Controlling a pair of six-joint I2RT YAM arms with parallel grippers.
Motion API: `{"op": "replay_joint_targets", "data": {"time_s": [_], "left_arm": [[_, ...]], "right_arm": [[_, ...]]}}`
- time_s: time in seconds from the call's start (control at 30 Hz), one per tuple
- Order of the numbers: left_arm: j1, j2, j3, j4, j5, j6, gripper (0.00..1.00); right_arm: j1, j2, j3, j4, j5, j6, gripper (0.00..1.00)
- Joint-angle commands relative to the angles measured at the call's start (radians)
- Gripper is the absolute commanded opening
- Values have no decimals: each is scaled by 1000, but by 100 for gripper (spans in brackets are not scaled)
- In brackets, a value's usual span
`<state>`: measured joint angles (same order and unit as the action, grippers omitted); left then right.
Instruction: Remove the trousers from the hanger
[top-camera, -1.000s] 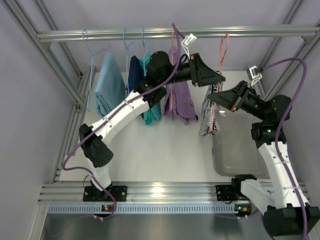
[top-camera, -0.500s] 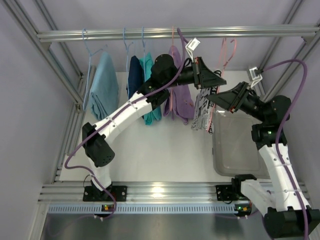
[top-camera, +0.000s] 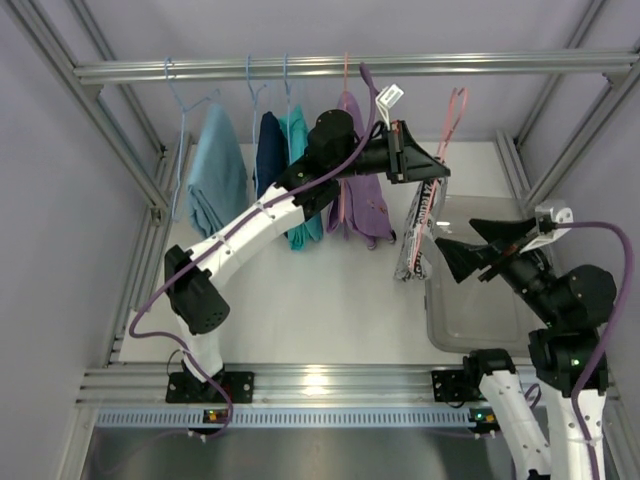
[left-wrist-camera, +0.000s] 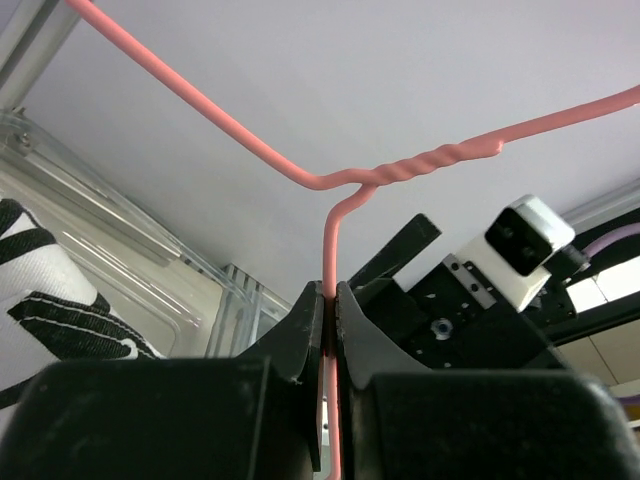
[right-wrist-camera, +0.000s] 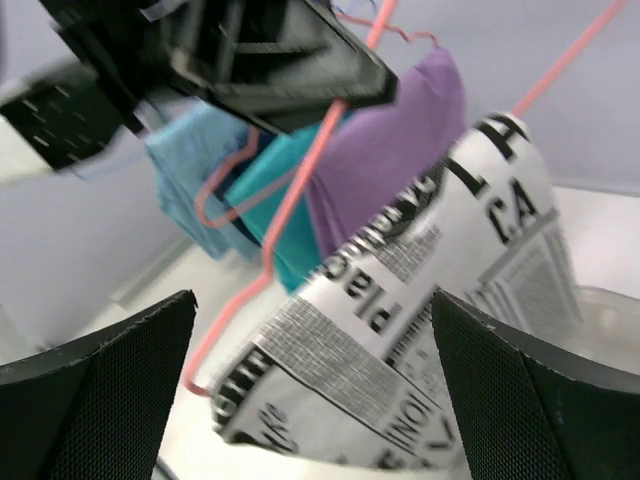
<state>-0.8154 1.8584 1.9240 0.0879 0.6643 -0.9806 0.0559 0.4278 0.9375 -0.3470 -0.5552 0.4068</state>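
Landmark: the pink wire hanger (top-camera: 452, 118), just under the rail (top-camera: 300, 68); whether its hook rests on the rail cannot be told.
Trousers: the black-and-white printed trousers (top-camera: 415, 235) hang folded over the hanger's lower bar, not yet off it.
Left gripper: the left gripper (left-wrist-camera: 328, 292) is clamped on the hanger's wire just below the twisted neck.
Right gripper: the right gripper (right-wrist-camera: 310, 300) has its fingers spread wide, holding nothing, facing the trousers below the hanger without touching them.
Neighbours: a purple garment (top-camera: 365, 200) hangs just beside the hanger; a clear bin (top-camera: 432, 310) sits on the desk under it.
Risk, pivot: thin wire in a narrow clamp may swivel once the cloth is tugged.
Risk, bad pinch: closing high could trap the hanger's bar with the fabric, dragging both.
Risk, drop: a shallow pinch might let the trousers slide off beside the bin.
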Motion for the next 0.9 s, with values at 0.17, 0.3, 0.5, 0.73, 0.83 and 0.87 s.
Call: {"op": "replay_joint_targets", "data": {"time_s": [0.17, 0.3, 0.5, 0.73, 0.83, 0.87], "left_arm": [[7, -50, 105, 121, -31, -26, 0], [9, -42, 127, 122, -41, -38, 0], [7, -31, 150, 115, -60, -50, 0], [10, -21, 182, 133, -72, -105, 0], [10, -22, 196, 136, -74, -110, 0], [10, -22, 198, 135, -72, -113, 0]], "right_arm": [[-5, -61, -52, -315, 64, -557, 98], [-7, -64, -98, -324, -20, -606, 95], [-7, -73, -149, -255, -77, -669, 95], [-5, -41, -250, -43, -26, -669, 94], [-7, -24, -304, 29, -3, -672, 94], [-7, -20, -328, 42, 12, -672, 94]]}}
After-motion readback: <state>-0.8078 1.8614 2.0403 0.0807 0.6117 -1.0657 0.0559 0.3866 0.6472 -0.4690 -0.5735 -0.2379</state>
